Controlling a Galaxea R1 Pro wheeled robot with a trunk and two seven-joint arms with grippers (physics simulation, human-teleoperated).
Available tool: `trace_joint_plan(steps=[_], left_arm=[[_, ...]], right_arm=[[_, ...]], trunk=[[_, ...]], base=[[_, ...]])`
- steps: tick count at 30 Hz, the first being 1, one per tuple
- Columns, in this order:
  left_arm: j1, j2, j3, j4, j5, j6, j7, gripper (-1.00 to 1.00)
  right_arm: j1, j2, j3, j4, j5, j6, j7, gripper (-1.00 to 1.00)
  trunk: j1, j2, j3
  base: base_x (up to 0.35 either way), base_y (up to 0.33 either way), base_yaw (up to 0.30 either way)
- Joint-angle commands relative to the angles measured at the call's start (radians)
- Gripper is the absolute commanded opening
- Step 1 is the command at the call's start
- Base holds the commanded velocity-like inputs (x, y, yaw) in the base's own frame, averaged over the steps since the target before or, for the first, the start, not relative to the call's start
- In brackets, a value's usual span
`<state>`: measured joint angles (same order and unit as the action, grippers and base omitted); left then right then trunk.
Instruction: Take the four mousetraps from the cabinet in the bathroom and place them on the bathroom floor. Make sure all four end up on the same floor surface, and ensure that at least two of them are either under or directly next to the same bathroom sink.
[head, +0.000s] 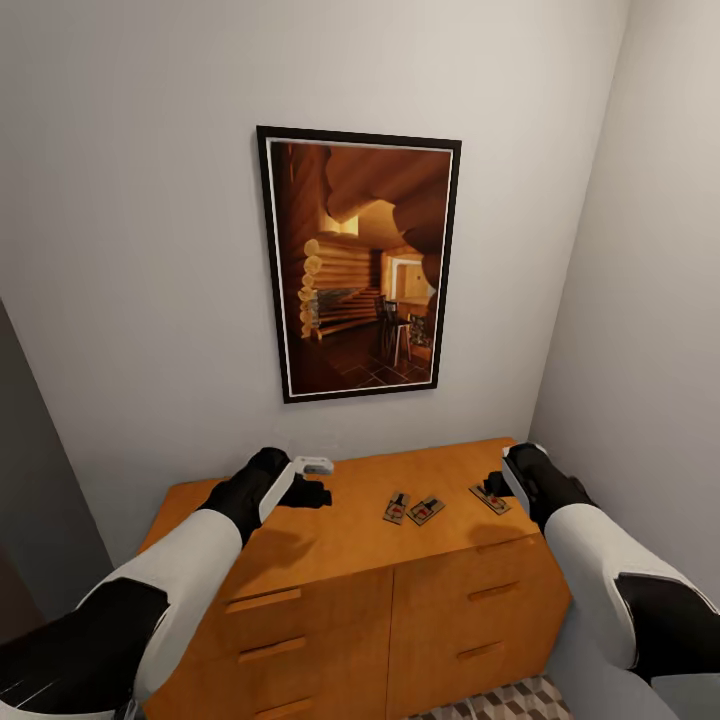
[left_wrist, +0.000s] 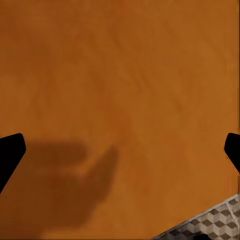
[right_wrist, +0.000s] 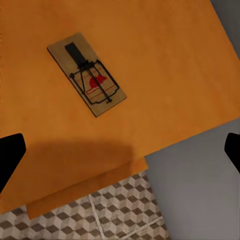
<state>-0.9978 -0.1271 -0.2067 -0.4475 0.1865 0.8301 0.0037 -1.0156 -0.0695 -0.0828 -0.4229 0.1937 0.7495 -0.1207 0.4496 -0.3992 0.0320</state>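
The orange-brown cabinet (head: 330, 540) stands against the wall below me. Three mousetraps lie on its flat top: two close together near the middle (head: 397, 508) (head: 426, 510) and one by the right end (head: 490, 498). My right gripper (head: 497, 487) hovers just above that right-end mousetrap (right_wrist: 86, 74), open (right_wrist: 120, 150), with its dark fingertips (right_wrist: 10, 156) wide apart and nothing between them. Over the bare left part of the cabinet top (left_wrist: 120, 75) my left gripper (head: 310, 493) is open and empty too (left_wrist: 120, 150). A strip of bathroom floor (right_wrist: 115, 212) with the cube pattern shows past the cabinet's edge.
A large framed picture (head: 358, 262) of a log interior hangs on the white wall above the cabinet. A grey side wall (head: 650, 300) closes in right beside the cabinet's right end. Drawers with bar handles (head: 262, 600) face me.
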Motion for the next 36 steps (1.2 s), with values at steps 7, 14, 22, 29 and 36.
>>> trace_joint_plan(steps=[7,14,22,29,36], left_arm=[[-0.001,-0.003,-0.007,-0.027,0.004,-0.001,-0.001,1.0],[-0.001,-0.009,-0.007,-0.048,0.004,-0.002,0.002,1.0],[-0.001,-0.01,-0.007,-0.059,0.002,-0.002,0.005,1.0],[-0.001,-0.009,-0.007,-0.061,0.001,-0.003,0.006,1.0],[-0.001,-0.008,-0.005,-0.062,0.002,-0.003,0.007,1.0]], right_arm=[[-0.007,0.005,-0.006,0.014,0.018,-0.008,0.001,1.0],[-0.008,0.006,-0.006,0.002,0.02,-0.009,0.009,1.0],[-0.009,0.008,-0.006,-0.031,0.022,0.004,0.013,1.0],[-0.009,0.007,-0.006,-0.062,0.019,0.043,0.016,1.0],[-0.009,0.006,-0.005,-0.078,0.015,0.076,0.029,1.0]], trunk=[[0.0,-0.001,0.0],[0.0,-0.001,0.0],[0.0,-0.001,0.0],[0.0,-0.001,0.0],[0.0,-0.001,0.0]], base=[[0.0,0.0,0.0],[0.0,0.0,0.0],[0.0,0.0,0.0],[0.0,0.0,0.0],[0.0,0.0,0.0]])
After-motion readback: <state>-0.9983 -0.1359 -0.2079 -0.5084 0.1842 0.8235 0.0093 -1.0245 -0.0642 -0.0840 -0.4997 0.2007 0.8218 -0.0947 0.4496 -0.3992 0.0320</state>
